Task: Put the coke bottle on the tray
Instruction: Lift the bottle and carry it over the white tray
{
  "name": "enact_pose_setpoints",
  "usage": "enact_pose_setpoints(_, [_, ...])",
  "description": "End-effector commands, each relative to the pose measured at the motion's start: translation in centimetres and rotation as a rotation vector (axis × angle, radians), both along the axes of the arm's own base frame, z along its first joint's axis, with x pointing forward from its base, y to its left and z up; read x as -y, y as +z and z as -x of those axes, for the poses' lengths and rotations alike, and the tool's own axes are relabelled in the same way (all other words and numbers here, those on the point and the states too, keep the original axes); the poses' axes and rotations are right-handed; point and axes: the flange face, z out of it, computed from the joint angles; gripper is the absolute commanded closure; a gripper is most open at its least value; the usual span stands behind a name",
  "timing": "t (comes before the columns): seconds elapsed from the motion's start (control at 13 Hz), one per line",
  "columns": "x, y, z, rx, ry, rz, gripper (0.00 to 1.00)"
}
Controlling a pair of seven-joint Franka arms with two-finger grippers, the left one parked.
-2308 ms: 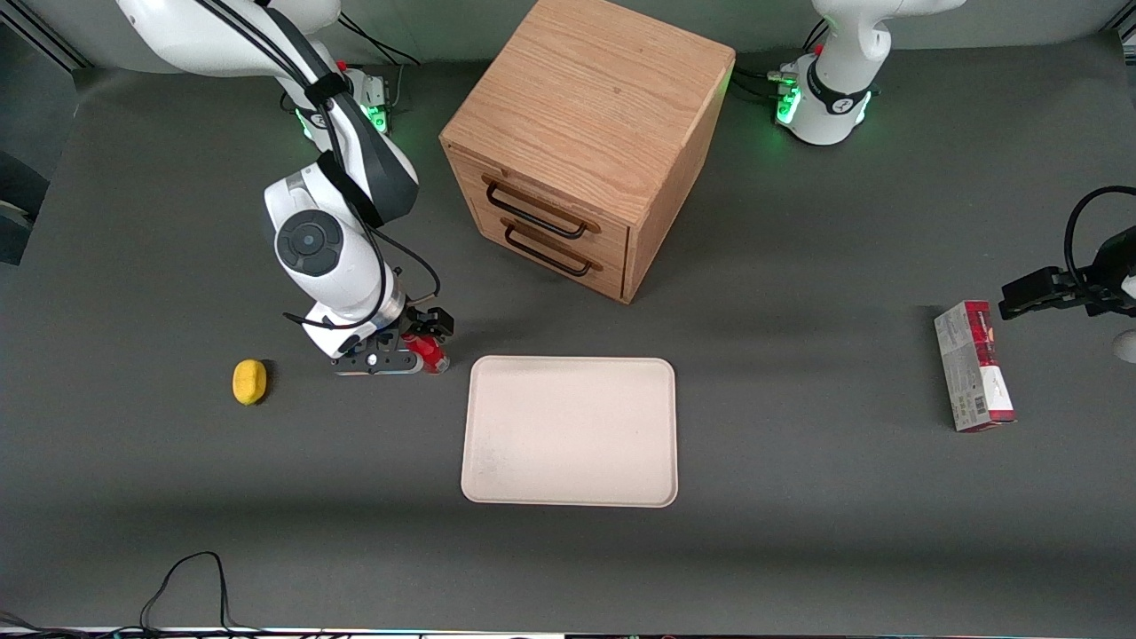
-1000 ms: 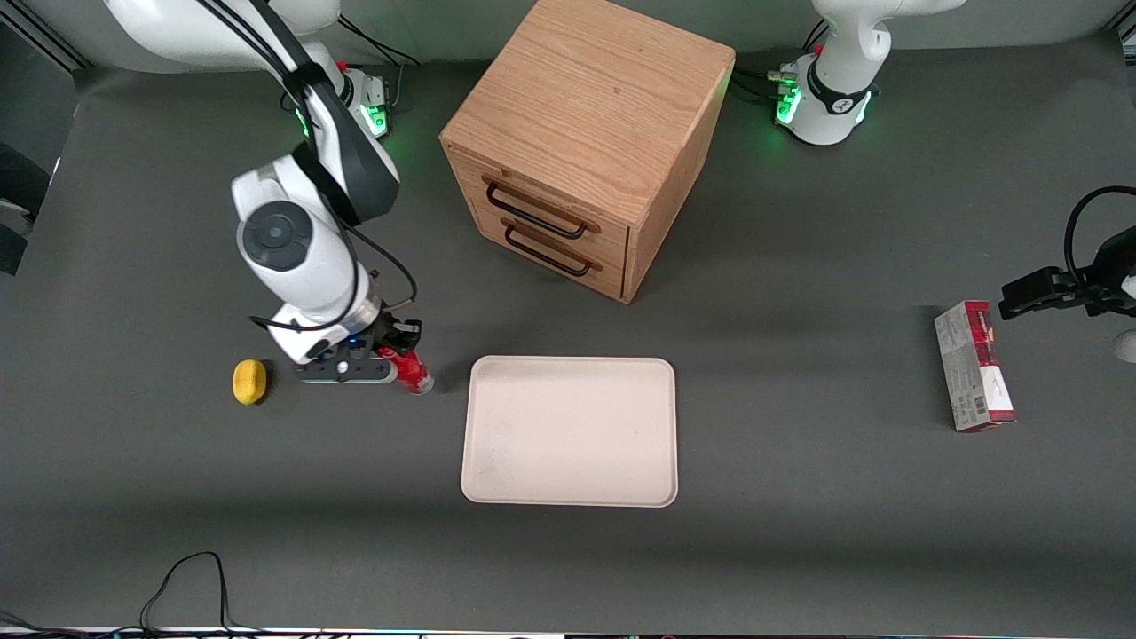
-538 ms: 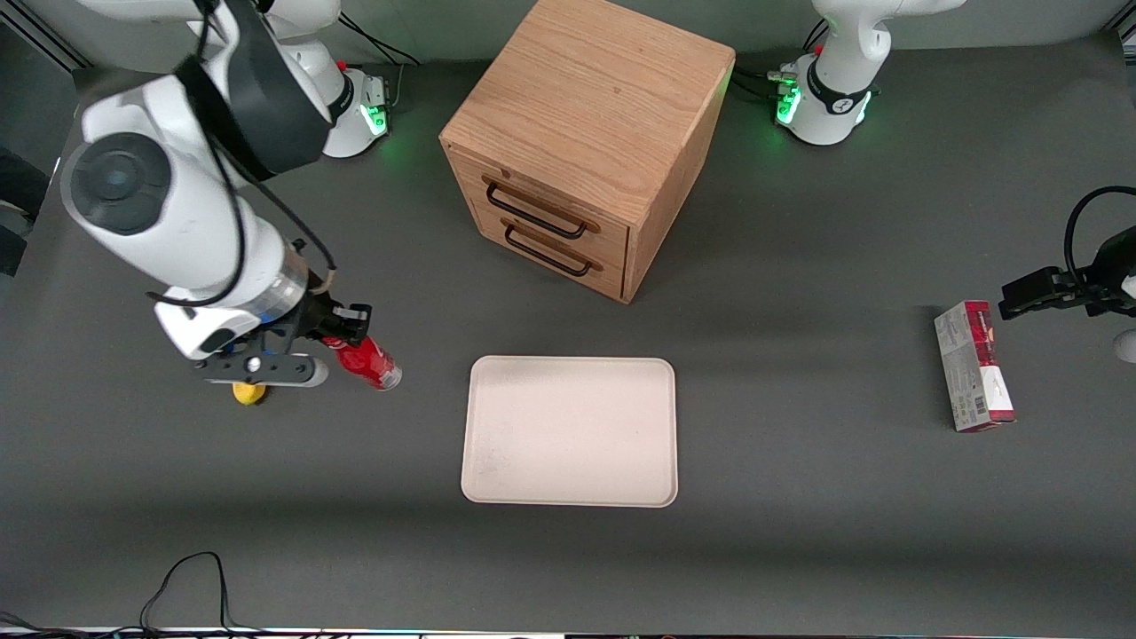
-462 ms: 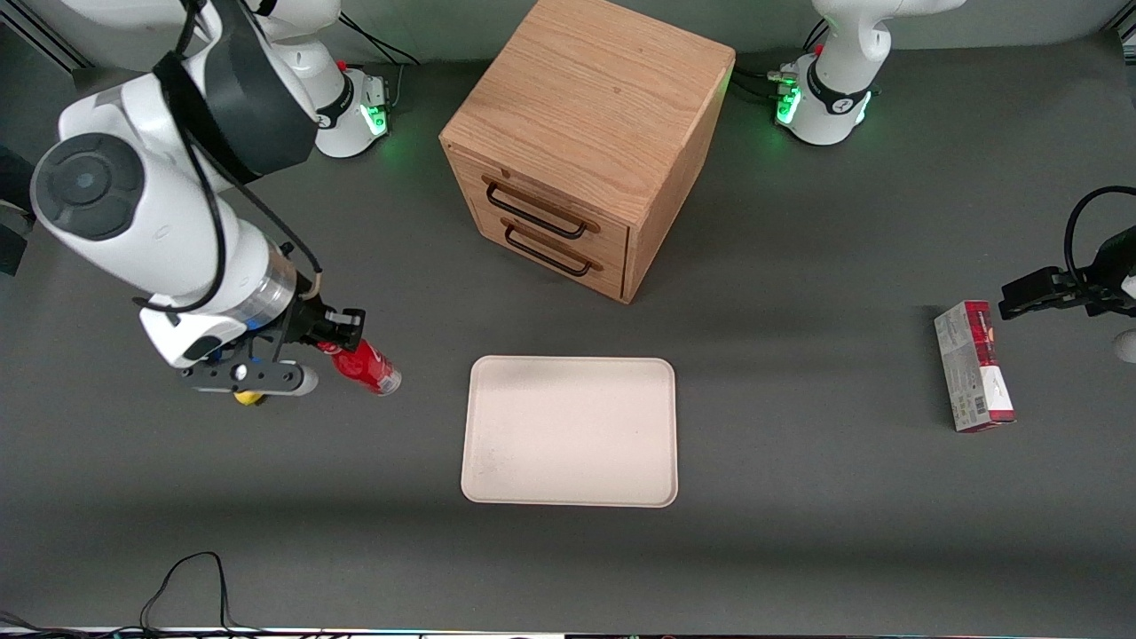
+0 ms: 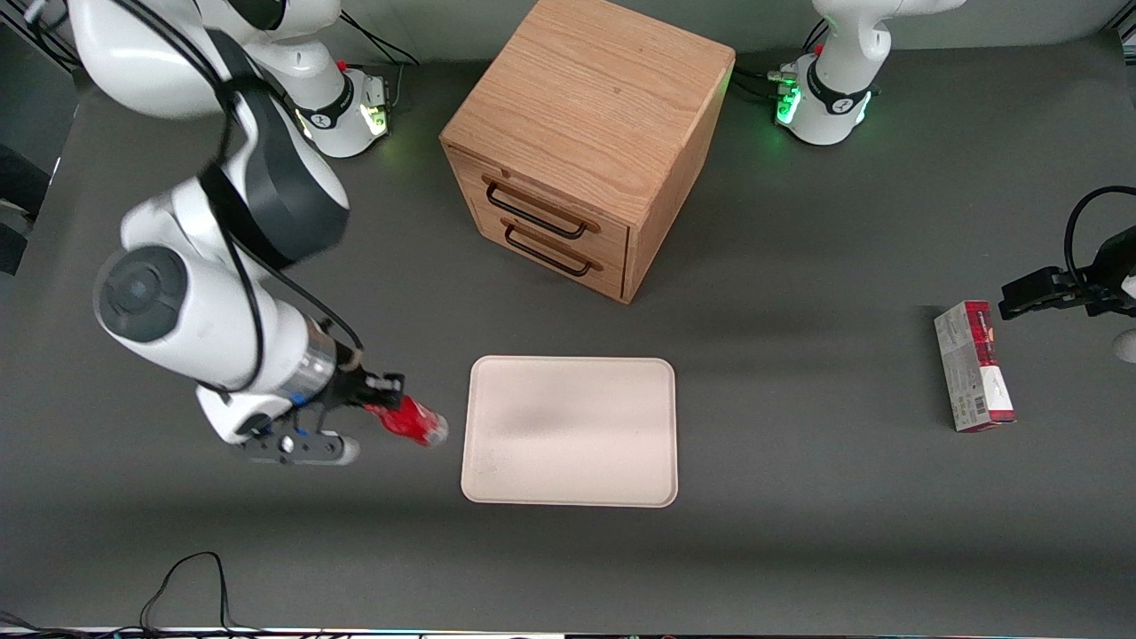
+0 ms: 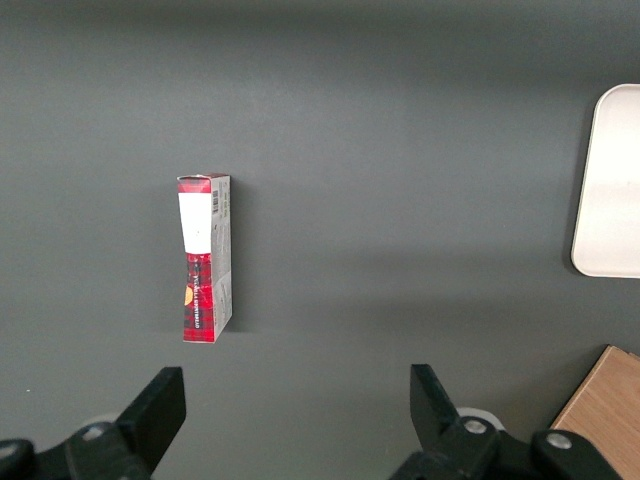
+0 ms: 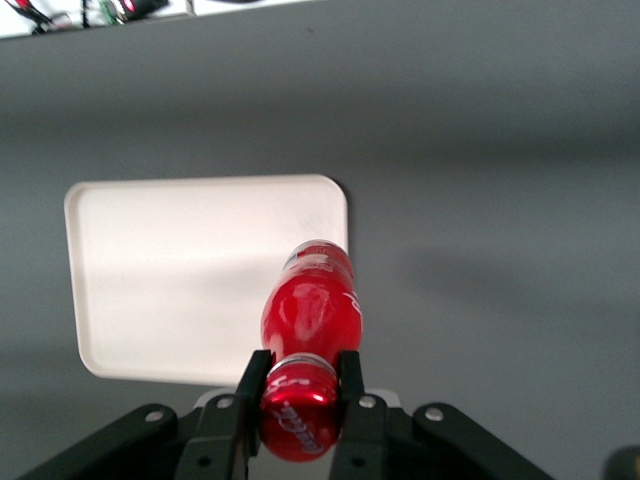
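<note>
My right gripper (image 5: 383, 408) is shut on the cap end of the small red coke bottle (image 5: 410, 422) and holds it in the air, tilted, its greyish base toward the tray. The cream-white tray (image 5: 570, 431) lies flat on the table beside the bottle, toward the parked arm's end. In the right wrist view the black fingers (image 7: 254, 372) clamp the red cap, the gripper (image 7: 300, 378) holding the bottle (image 7: 312, 305) over the tray's edge (image 7: 200, 260).
A wooden two-drawer cabinet (image 5: 586, 142) stands farther from the front camera than the tray. A red-and-grey carton (image 5: 974, 366) lies toward the parked arm's end, also seen in the left wrist view (image 6: 205, 258). A black cable (image 5: 191, 577) lies at the table's near edge.
The gripper closed on the bottle, lifted it off the table, then carried it nearer to the front camera and toward the tray. The yellow object is now hidden by the arm.
</note>
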Motion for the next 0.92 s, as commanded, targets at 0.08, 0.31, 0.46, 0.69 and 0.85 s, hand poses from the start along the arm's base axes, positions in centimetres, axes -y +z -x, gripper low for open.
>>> enact_pose_setpoints(0.08, [-2.9, -4.6, -1.9, 0.062, 0.039, -0.015, 0.88])
enact_pose_setpoints(0.31, [-4.8, -9.2, -2.1, 0.066, 0.068, 0.006, 0.84])
enact_pose_setpoints(0.46, [-4.8, -10.6, -2.3, 0.067, 0.075, 0.024, 0.83])
enact_pose_setpoints(0.69, [-5.1, -12.6, -2.0, 0.05, 0.082, 0.031, 0.76])
enact_pose_setpoints(0.85, [-5.2, -12.9, -1.9, 0.046, 0.08, 0.032, 0.52])
